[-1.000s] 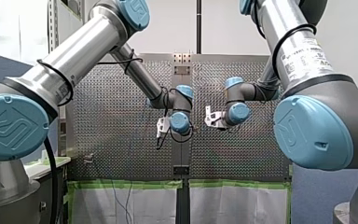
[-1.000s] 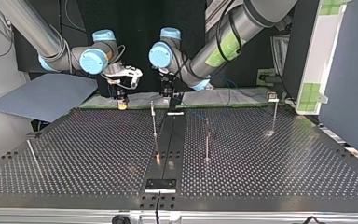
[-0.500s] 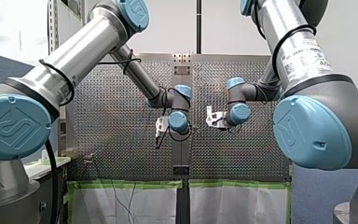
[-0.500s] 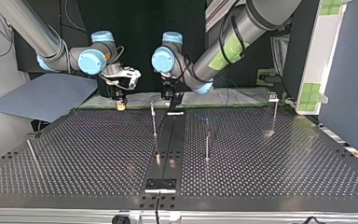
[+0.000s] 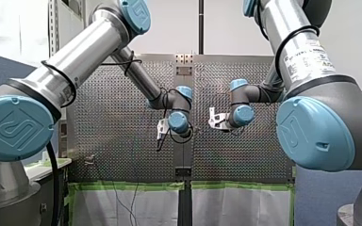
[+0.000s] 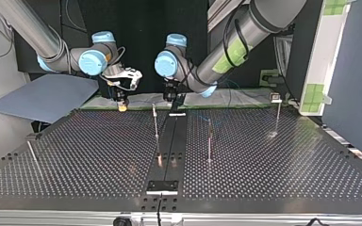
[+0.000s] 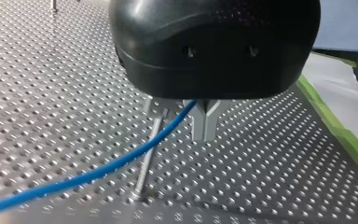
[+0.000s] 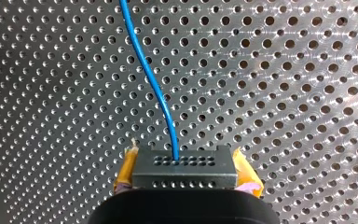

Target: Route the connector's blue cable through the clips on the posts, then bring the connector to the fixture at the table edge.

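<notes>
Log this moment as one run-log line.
right pincer: shut on connector | blue cable: runs from connector to left pincer | left pincer: beside post, grip unclear

Both arms reach low, wrists side by side.
My right fingers (image 8: 127, 170), yellow-padded, clamp the connector (image 8: 185, 172); my left fingers (image 7: 206, 126) seemingly pinch the blue cable (image 7: 98, 172), both poised over the worktop (image 6: 264, 160)'s arm-side edge.

Perf. table (image 6: 273, 165) w/ thin posts (image 6: 156, 123) upright, black center strip (image 6: 171, 141).
</notes>
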